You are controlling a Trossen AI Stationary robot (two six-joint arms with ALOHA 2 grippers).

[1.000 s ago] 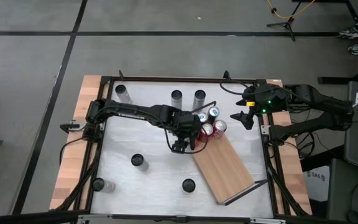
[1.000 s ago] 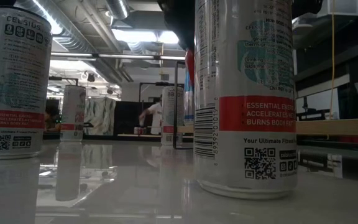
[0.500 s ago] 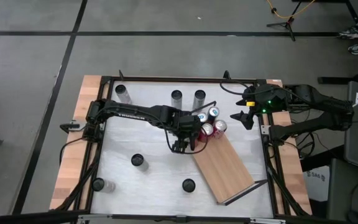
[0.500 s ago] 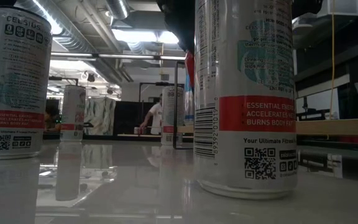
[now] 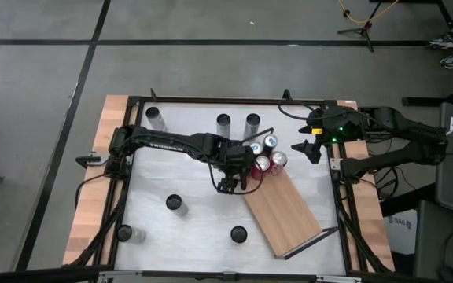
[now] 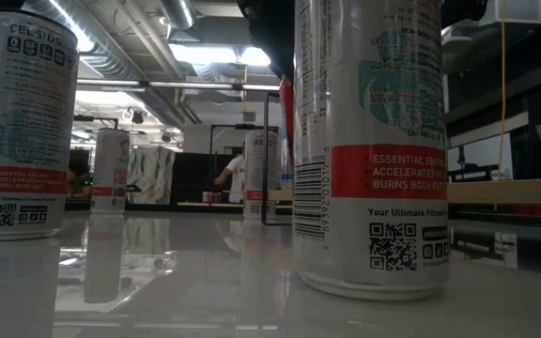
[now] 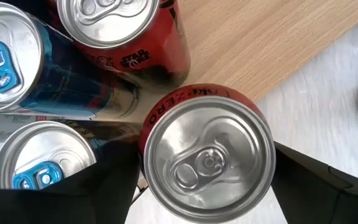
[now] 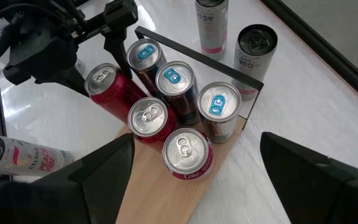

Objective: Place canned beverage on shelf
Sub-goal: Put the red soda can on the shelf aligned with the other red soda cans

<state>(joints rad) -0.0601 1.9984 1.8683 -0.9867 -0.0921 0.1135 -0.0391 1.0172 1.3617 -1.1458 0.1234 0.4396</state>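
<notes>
The shelf (image 5: 289,208), a light-wood board, lies slantwise on the white table, right of centre. Several cans stand bunched on its far end, some blue (image 8: 174,76) and some red (image 8: 146,115). My left gripper (image 5: 244,167) reaches down over that bunch. It is open, and a red can (image 7: 207,155) stands upright between its fingers (image 7: 316,186) at the board's edge. My right gripper (image 5: 305,149) hangs open above the table's far right side and holds nothing. My left gripper's fingers stand close on either side of the red can's wall (image 7: 166,109), coming slanting down from the table's left. Whether they touch the can, I cannot tell. The can stands upright on its base.
Several slim white cans stand about the table: at the far edge (image 5: 223,123), (image 5: 252,124), (image 5: 155,118) and nearer (image 5: 174,203), (image 5: 238,233), (image 5: 124,233). Black wire rails close the shelf's short ends (image 5: 309,245), (image 8: 197,53). The board's near half is bare.
</notes>
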